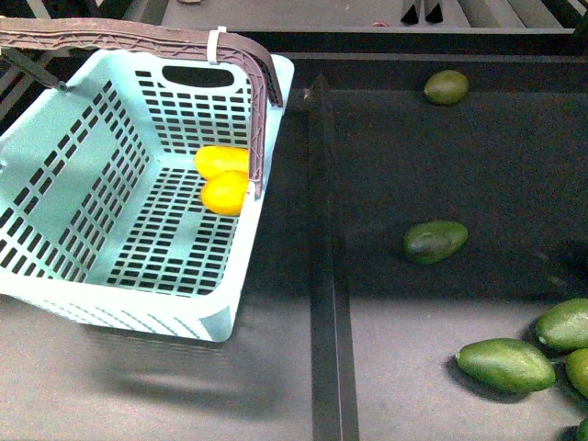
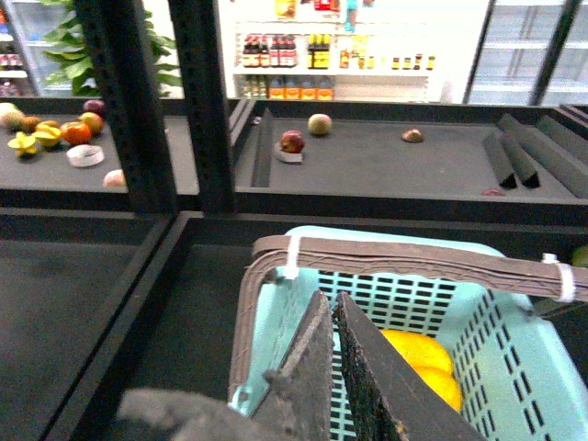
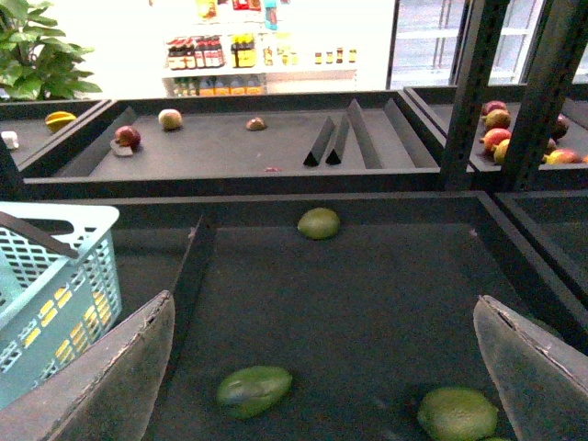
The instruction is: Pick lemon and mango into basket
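The light teal basket [image 1: 55,193] stands at the left with its brown handle [image 1: 138,39] raised. Two yellow fruits lie against its right wall. The longer one at the back looks like the mango [image 1: 219,159], and the rounder one in front looks like the lemon [image 1: 226,194]. Both also show in the left wrist view, the mango [image 2: 415,348] and the lemon [image 2: 443,386]. My left gripper [image 2: 328,297] is shut and empty, in front of the basket. Over the dark shelf to the basket's right, my right gripper [image 3: 323,300] is wide open with nothing in it. Neither gripper shows in the front view.
A raised black divider [image 1: 322,257] separates the basket's bay from the right bay. Dark green fruits lie there, at the back [image 1: 446,87], in the middle [image 1: 434,241] and several at the front right [image 1: 505,365]. Black shelf posts [image 2: 129,101] and further fruit shelves stand behind.
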Robot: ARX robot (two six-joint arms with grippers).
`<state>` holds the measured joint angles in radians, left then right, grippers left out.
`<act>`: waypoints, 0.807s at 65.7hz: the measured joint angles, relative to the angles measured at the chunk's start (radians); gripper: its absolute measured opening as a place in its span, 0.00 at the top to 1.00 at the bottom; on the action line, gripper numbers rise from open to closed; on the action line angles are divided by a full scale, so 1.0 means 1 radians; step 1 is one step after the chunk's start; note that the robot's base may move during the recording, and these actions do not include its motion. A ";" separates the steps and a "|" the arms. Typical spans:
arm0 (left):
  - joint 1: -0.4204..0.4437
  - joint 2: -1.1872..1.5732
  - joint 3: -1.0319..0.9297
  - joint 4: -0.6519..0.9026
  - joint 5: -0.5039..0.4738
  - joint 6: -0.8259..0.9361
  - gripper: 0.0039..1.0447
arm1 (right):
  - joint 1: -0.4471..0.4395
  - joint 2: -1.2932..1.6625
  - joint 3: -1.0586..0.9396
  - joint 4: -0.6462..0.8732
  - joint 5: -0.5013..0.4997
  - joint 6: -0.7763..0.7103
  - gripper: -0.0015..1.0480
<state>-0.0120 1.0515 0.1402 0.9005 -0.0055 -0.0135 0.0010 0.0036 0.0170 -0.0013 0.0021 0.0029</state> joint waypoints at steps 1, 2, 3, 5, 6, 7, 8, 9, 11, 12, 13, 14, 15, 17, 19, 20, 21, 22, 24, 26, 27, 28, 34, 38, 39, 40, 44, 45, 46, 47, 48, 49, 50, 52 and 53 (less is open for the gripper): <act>0.005 -0.014 -0.007 -0.007 -0.001 0.000 0.97 | 0.000 0.000 0.000 0.000 0.000 0.000 0.08; 0.006 -0.021 -0.010 -0.011 -0.001 0.000 0.97 | 0.000 0.000 0.000 0.000 0.000 0.000 0.08; 0.007 -0.035 -0.016 -0.019 -0.001 0.000 0.97 | 0.000 0.000 0.000 0.000 0.000 0.000 0.08; 0.008 -0.040 -0.042 0.018 0.003 0.001 0.97 | 0.000 0.000 0.000 0.000 0.000 0.000 0.08; 0.008 -0.041 -0.047 0.024 0.004 0.002 0.97 | 0.000 0.000 0.000 0.000 0.000 0.000 0.08; 0.008 -0.045 -0.056 0.027 0.004 0.002 0.97 | 0.000 0.000 0.000 0.000 0.000 0.000 0.08; 0.008 -0.051 -0.065 0.024 0.005 0.002 0.97 | 0.000 0.000 0.000 0.000 -0.001 0.000 0.08; 0.008 -0.059 -0.073 0.016 0.005 0.002 0.97 | 0.000 0.000 0.000 0.000 0.000 0.000 0.08; 0.008 -0.084 -0.087 -0.005 0.005 0.002 0.97 | 0.000 0.000 0.000 0.000 0.000 0.000 0.08; 0.008 -0.091 -0.089 -0.011 0.005 0.002 0.97 | 0.000 0.000 0.000 0.000 0.000 0.000 0.08; 0.008 -0.106 -0.093 -0.024 0.005 0.002 0.97 | 0.000 0.000 0.000 0.000 0.000 0.000 0.08; 0.008 -0.122 -0.095 -0.036 0.005 0.002 0.97 | 0.000 0.000 0.000 0.000 0.000 0.000 0.08; 0.008 -0.139 -0.097 -0.049 0.005 0.002 0.97 | 0.000 0.000 0.000 0.000 0.000 0.000 0.08; 0.008 -0.172 -0.100 -0.073 0.006 0.002 0.97 | 0.000 0.000 0.000 0.000 0.000 0.000 0.08; 0.008 -0.198 -0.103 -0.093 0.006 0.002 0.97 | 0.000 0.000 0.000 0.000 0.000 0.000 0.08; 0.008 -0.215 -0.105 -0.106 0.005 0.002 0.97 | 0.000 0.000 0.000 0.000 0.000 0.000 0.08; 0.008 -0.232 -0.108 -0.120 0.005 0.002 0.97 | 0.000 0.000 0.000 0.000 0.000 0.000 0.08; 0.008 -0.247 -0.110 -0.134 0.005 0.002 0.97 | 0.000 0.000 0.000 0.000 0.000 0.000 0.08; 0.008 -0.277 -0.115 -0.161 0.005 0.002 0.97 | 0.000 0.000 0.000 0.000 0.000 0.000 0.08; 0.008 -0.299 -0.119 -0.181 0.005 0.002 0.97 | 0.000 0.000 0.000 0.000 0.000 0.000 0.08; 0.008 -0.315 -0.121 -0.195 0.005 0.002 0.97 | 0.000 0.000 0.000 0.000 0.000 0.000 0.08; 0.008 -0.330 -0.124 -0.208 0.005 0.002 0.97 | 0.000 0.000 0.000 0.000 0.000 0.000 0.08; 0.008 -0.410 -0.125 -0.278 0.005 0.003 0.97 | 0.000 0.000 0.000 0.000 0.000 0.000 0.08; 0.008 -0.465 -0.126 -0.328 0.005 0.003 0.97 | 0.000 0.000 0.000 0.000 0.000 0.000 0.08; 0.008 -0.471 -0.126 -0.334 0.005 0.003 0.97 | 0.000 0.000 0.000 0.000 0.000 0.000 0.08; 0.008 -0.484 -0.126 -0.346 0.005 0.003 0.97 | 0.000 0.000 0.000 0.000 0.000 0.000 0.08; 0.008 -0.552 -0.126 -0.407 0.005 0.003 0.97 | 0.000 0.000 0.000 0.000 0.000 0.000 0.08; 0.008 -0.558 -0.126 -0.413 0.005 0.002 0.97 | 0.000 0.000 0.000 0.000 0.000 0.000 0.08; 0.008 -0.570 -0.126 -0.424 0.005 0.003 0.97 | 0.000 0.000 0.000 0.000 0.000 0.000 0.08; 0.008 -0.581 -0.126 -0.435 0.005 0.003 0.97 | 0.000 0.000 0.000 0.000 0.000 0.000 0.08; 0.008 -0.592 -0.126 -0.445 0.005 0.002 0.97 | 0.000 0.000 0.000 0.000 0.000 0.000 0.08; 0.008 -0.602 -0.126 -0.455 0.005 0.003 0.97 | 0.000 0.000 0.000 0.000 0.000 0.000 0.08; 0.008 -0.618 -0.126 -0.471 0.005 0.003 0.97 | 0.000 0.000 0.000 0.000 0.000 0.000 0.08; 0.008 -0.643 -0.126 -0.494 0.005 0.003 0.97 | 0.000 0.000 0.000 0.000 0.000 0.000 0.08; 0.008 -0.657 -0.126 -0.507 0.005 0.003 0.97 | 0.000 0.000 0.000 0.000 0.000 0.000 0.08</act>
<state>-0.0044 0.3946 0.0147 0.3931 -0.0002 -0.0109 0.0010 0.0036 0.0170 -0.0013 0.0017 0.0029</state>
